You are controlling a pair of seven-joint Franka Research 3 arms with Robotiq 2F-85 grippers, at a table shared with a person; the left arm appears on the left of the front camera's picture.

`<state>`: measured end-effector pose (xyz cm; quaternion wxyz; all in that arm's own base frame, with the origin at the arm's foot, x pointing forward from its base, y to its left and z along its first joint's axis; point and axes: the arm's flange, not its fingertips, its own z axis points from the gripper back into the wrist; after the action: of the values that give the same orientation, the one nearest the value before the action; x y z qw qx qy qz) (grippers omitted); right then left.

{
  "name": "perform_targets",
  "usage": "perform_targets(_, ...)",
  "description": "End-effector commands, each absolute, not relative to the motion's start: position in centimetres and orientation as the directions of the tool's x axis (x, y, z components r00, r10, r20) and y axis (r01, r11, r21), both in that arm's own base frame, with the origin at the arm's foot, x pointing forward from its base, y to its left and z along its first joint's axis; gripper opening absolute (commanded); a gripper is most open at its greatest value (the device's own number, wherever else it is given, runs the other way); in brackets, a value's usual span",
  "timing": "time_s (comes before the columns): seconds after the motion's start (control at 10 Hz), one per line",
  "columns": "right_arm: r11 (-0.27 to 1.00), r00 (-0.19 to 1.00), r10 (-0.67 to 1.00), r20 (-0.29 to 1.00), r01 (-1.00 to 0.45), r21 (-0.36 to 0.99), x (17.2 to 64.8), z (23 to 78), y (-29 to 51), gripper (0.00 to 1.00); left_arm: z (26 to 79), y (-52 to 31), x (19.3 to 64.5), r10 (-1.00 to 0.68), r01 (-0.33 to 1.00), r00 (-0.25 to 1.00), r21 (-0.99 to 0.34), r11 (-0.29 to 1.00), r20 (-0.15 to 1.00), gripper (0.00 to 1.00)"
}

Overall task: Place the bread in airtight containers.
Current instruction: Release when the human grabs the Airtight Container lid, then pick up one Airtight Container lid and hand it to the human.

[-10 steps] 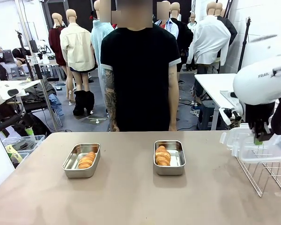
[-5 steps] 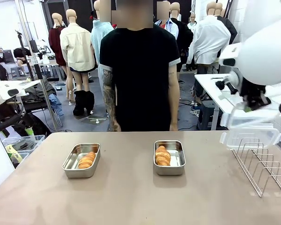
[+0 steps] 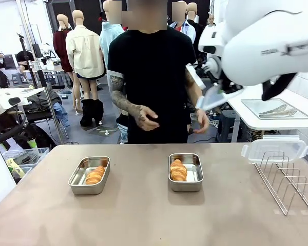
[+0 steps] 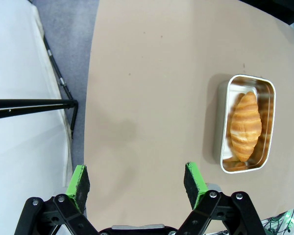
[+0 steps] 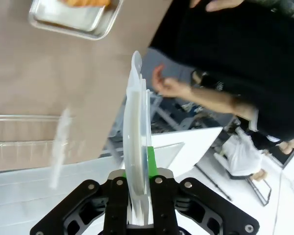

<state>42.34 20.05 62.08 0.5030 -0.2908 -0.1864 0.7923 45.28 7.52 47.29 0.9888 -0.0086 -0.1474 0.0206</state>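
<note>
Two containers (image 3: 76,180), two rolls (image 3: 95,175), one apiece. Right gripper (image 5: 138,164) pinches one clear lid (image 5: 136,112), person's hand (image 5: 174,88) close ahead; second lid (image 3: 274,149) below on rack (image 3: 292,189). Left gripper (image 4: 137,178) wide, empty.

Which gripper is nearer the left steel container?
Left. The left gripper hangs open above bare table beside that container; right gripper is high off to the right, clamping a clear lid.

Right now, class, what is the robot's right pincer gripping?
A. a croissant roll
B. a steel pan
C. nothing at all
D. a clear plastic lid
D: in the right wrist view the right pincer is shut on a clear plastic lid, which stands edge-on between its fingers.
</note>
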Motion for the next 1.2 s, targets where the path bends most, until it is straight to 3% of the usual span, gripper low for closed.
perform_targets(0.0,-0.425,-0.352,0.903,-0.245,-0.659,-0.620,47.0,62.2,22.2,0.00,47.3,7.7,45.2,0.051,-0.047,0.955,-0.021,0.999,0.291,1.00)
perform_targets(0.4,-0.349,-0.302,0.935,-0.186,-0.686,-0.638,52.0,62.1,24.1,0.00,47.3,7.7,45.2,0.051,-0.047,0.955,-0.021,0.999,0.291,1.00)
perform_targets(1.0,-0.358,-0.314,0.932,-0.181,-0.713,-0.603,53.2,61.9,24.3,0.00,47.3,7.7,45.2,0.051,-0.047,0.955,-0.021,0.999,0.291,1.00)
perform_targets(1.1,-0.357,-0.313,0.932,-0.181,-0.716,-0.600,53.0,62.0,24.3,0.15,47.3,7.7,45.2,0.051,-0.047,0.955,-0.021,0.999,0.291,1.00)
